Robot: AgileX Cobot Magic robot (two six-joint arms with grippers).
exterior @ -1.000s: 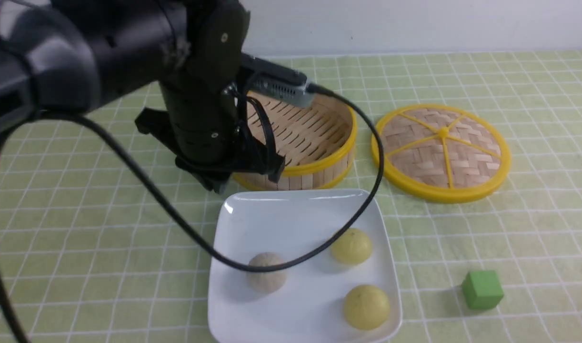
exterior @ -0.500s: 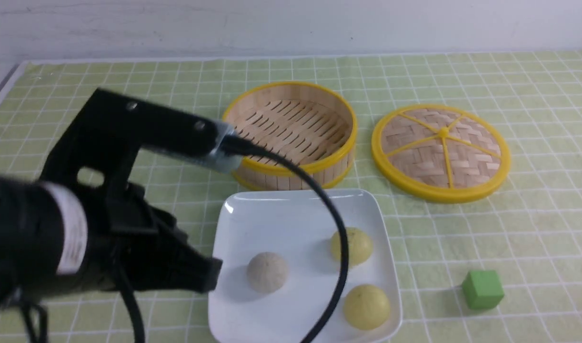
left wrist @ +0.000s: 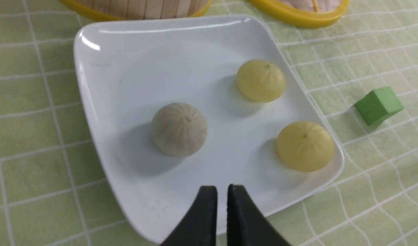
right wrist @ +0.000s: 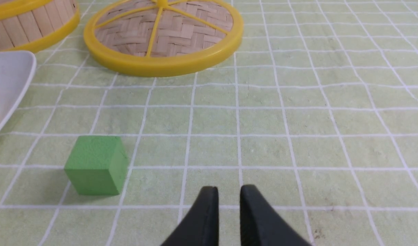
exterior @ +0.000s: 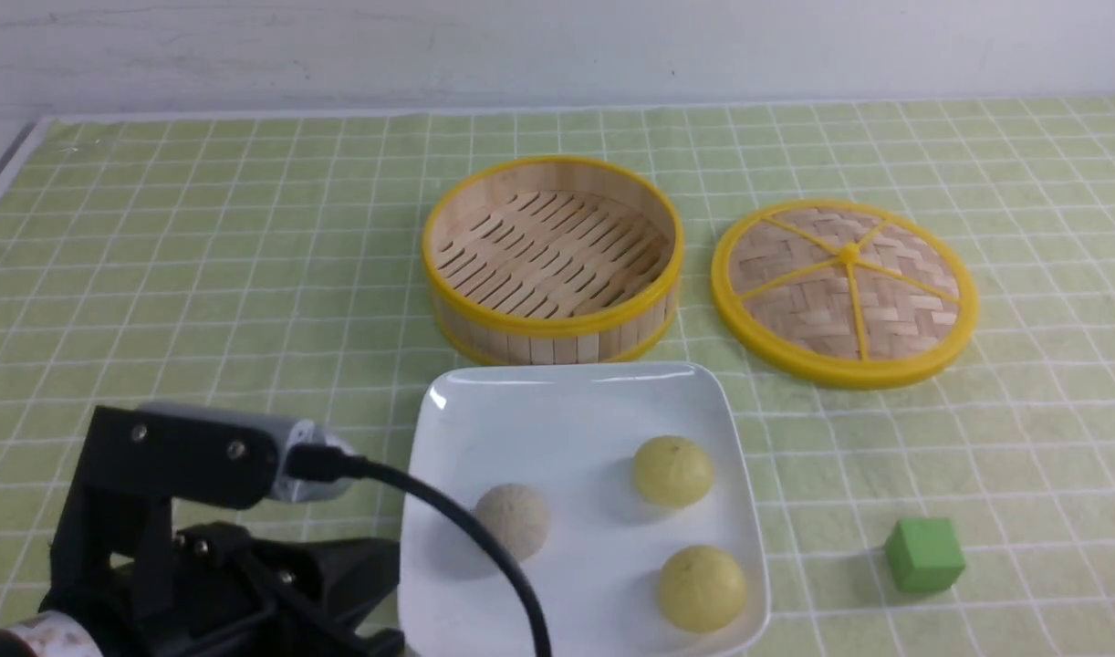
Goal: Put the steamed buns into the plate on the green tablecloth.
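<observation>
Three steamed buns lie in the white square plate (exterior: 567,388) on the green tablecloth (exterior: 202,274): a greyish-white one (exterior: 514,520) and two pale yellow ones (exterior: 673,470) (exterior: 702,588). My left gripper (left wrist: 222,191) hovers just off the plate's near edge, its fingers almost together with nothing between them. In the front view its body (exterior: 238,584) fills the lower left corner, and its cable crosses the plate's near left part. My right gripper (right wrist: 229,191) is over bare cloth, with only a narrow slit between its fingers and nothing in it. It does not show in the front view.
A bamboo steamer (exterior: 448,301) with a yellow rim stands just behind the plate, with no buns in it. Its woven lid (exterior: 845,292) lies flat to the right. A green cube (exterior: 924,554) sits on the cloth right of the plate.
My left arm has pulled back from beside the steamer, down past the plate's left side to the near left corner. The buns have not moved.
</observation>
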